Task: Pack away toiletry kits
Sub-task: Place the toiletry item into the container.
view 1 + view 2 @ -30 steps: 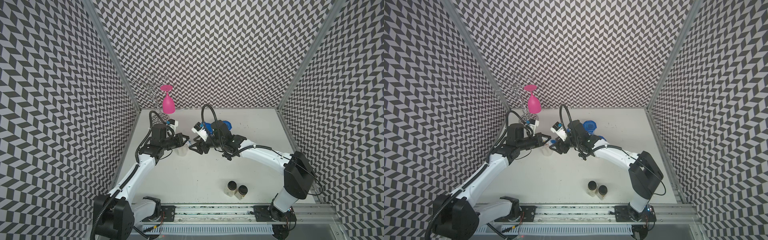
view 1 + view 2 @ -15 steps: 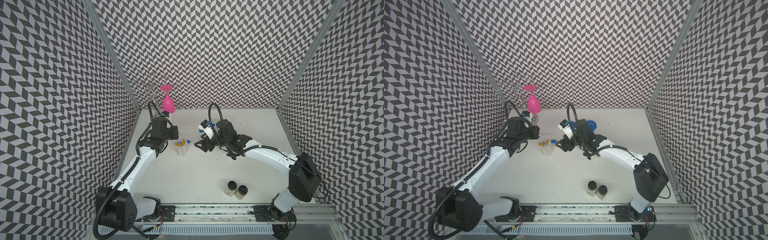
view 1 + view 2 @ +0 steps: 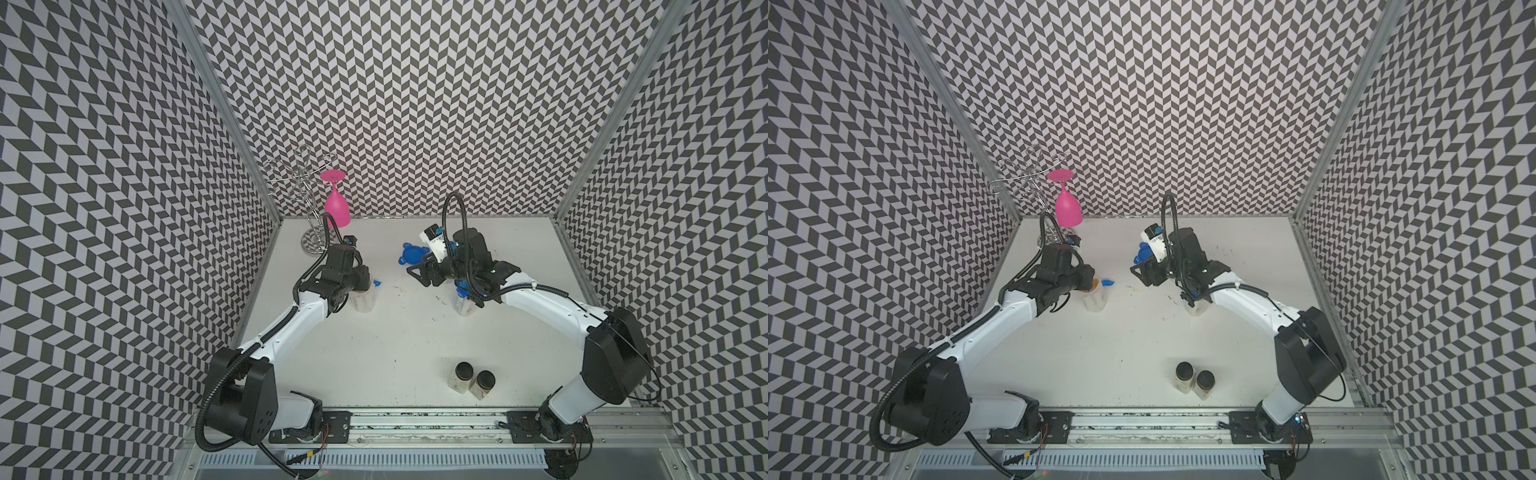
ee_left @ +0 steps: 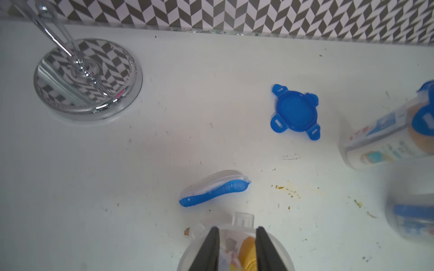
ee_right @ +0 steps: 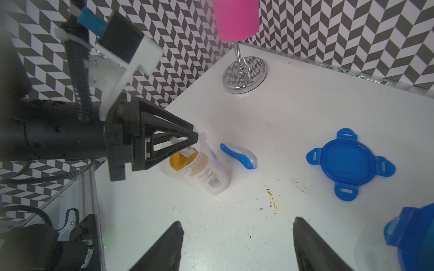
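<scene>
An open clear tub (image 3: 363, 300) (image 5: 202, 172) stands left of centre with a gold-capped bottle and a tube inside. My left gripper (image 4: 237, 228) (image 5: 196, 138) hovers over its mouth, jaws a little apart, nothing between them. A blue toothbrush (image 4: 213, 190) (image 5: 238, 156) in a clear cover lies on the table just beyond the tub. A loose blue four-tab lid (image 4: 294, 111) (image 5: 350, 162) lies further right. My right gripper (image 5: 237, 225) (image 3: 419, 276) is open wide above bare table. A blue-lidded tub (image 5: 413, 234) (image 3: 463, 303) stands under the right arm.
A pink wine glass (image 3: 336, 205) hangs upside down from a chrome rack whose round base (image 3: 313, 241) sits in the back left corner. Two black-capped jars (image 3: 463, 374) stand near the front edge. A yellowish stain with crumbs (image 5: 272, 199) marks the table.
My left jaws, shut before, now stand a little apart over the open tub. The toothbrush now lies on the table beside it. The right arm has drawn back to the right.
</scene>
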`<control>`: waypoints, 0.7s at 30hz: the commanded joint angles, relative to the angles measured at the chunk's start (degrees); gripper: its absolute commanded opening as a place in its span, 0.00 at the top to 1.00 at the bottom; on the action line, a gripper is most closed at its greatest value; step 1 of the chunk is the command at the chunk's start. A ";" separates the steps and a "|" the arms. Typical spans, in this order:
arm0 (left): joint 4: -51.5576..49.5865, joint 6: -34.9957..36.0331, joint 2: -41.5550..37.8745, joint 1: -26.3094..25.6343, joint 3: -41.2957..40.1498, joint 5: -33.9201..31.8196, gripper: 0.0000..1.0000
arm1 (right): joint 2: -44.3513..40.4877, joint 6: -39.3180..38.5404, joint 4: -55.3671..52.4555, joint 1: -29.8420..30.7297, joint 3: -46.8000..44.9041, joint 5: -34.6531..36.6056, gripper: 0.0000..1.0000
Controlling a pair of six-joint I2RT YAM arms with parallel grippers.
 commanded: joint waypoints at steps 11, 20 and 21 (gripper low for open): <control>-5.42 -4.37 -6.28 9.72 5.67 13.45 0.36 | -3.41 0.42 1.99 -1.01 0.66 2.07 0.26; -4.54 -4.16 -0.13 20.42 0.87 36.62 0.22 | -3.00 1.31 -0.43 -0.96 0.96 1.51 0.26; -3.01 -4.86 0.55 20.40 -0.40 38.62 0.21 | -3.31 1.22 -0.62 -0.94 0.82 1.73 0.26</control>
